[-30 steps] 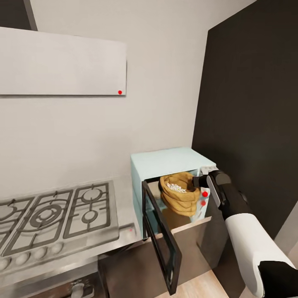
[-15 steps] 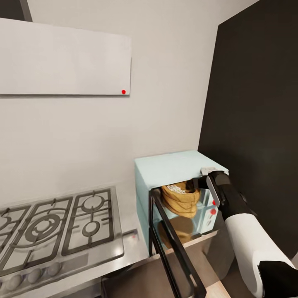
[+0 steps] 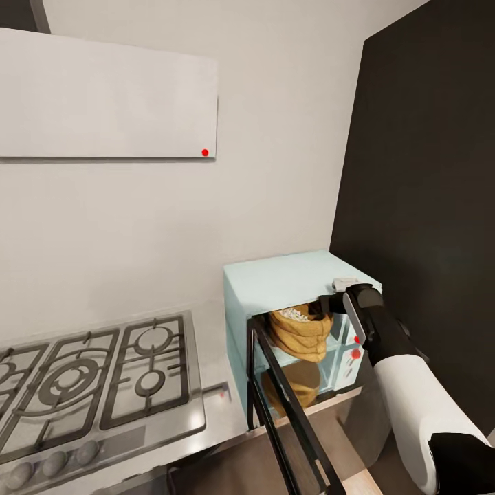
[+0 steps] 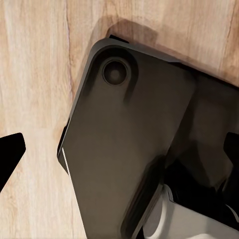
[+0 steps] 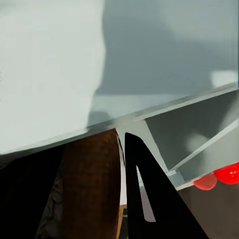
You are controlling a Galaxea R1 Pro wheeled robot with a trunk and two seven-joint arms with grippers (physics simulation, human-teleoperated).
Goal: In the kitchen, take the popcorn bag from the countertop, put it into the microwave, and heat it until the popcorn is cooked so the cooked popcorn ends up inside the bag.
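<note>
The small tan-brown crumpled paper popcorn bag [image 3: 300, 334] sits in the open cavity of the pale mint-blue box microwave [image 3: 275, 283], raised off the cavity floor, its round mouth up and a little heap of whitish popcorn [image 3: 295, 315] showing at the top. The right gripper [image 3: 328, 302], black at the end of a white-sleeved arm, is at the bag's upper right rim, just under the microwave's top front edge. In the right wrist view one black finger [image 5: 149, 199] stands right beside the bag's brown folded side [image 5: 92, 189], the other is a dark shape on the far side of it, so the bag lies between the two fingers and the gripper is clenched on it.

The microwave's dark-framed glass door [image 3: 289, 412] hangs open, swung out toward the camera from its left hinge. Two red dots [image 3: 355, 347] mark the panel on the microwave's right front. The microwave stands at the right end of the grey glossy steel-like countertop [image 3: 213, 405], against the white wall; a steel gas hob with black grates [image 3: 89, 378] takes up the countertop's left part.

The left wrist view looks down on pale wooden floor [image 4: 35, 74] and the robot's dark base plate [image 4: 124, 149]. The black tips of the left gripper [image 4: 119, 157] show at opposite sides of that view, spread wide with nothing between them.
</note>
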